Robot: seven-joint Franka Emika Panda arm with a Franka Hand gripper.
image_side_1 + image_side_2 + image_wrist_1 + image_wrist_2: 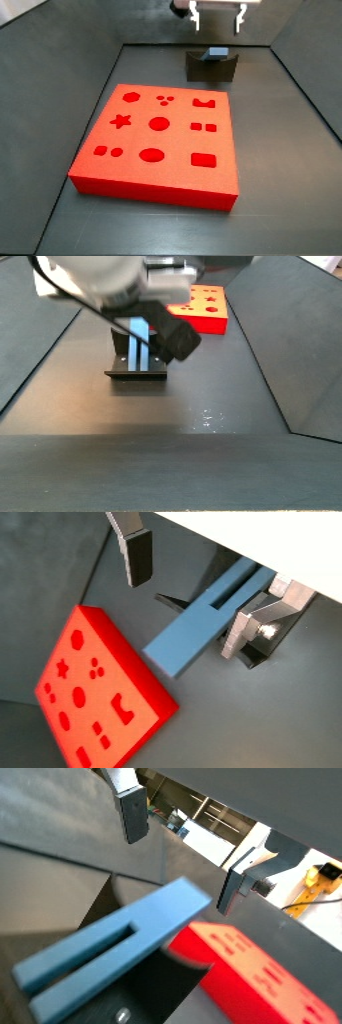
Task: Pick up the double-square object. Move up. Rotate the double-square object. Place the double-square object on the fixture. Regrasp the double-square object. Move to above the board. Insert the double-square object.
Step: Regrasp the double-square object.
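The double-square object (214, 612) is a slim blue-grey block with a slot along it. It lies in the notch of the dark fixture (210, 68), free of the fingers, and shows in both side views (140, 338). My gripper (182, 617) is open and empty, its fingers (134, 557) spread wide to either side of the block and above it. In a side view the gripper (217, 15) hangs above the fixture at the far end. The red board (160, 135) with shape cutouts lies flat in front of the fixture.
The grey bin's sloped walls (301, 90) rise on both sides. The board (201, 308) lies close behind the fixture (136, 373) in a side view. Dark floor (201, 406) stretches in front of the fixture.
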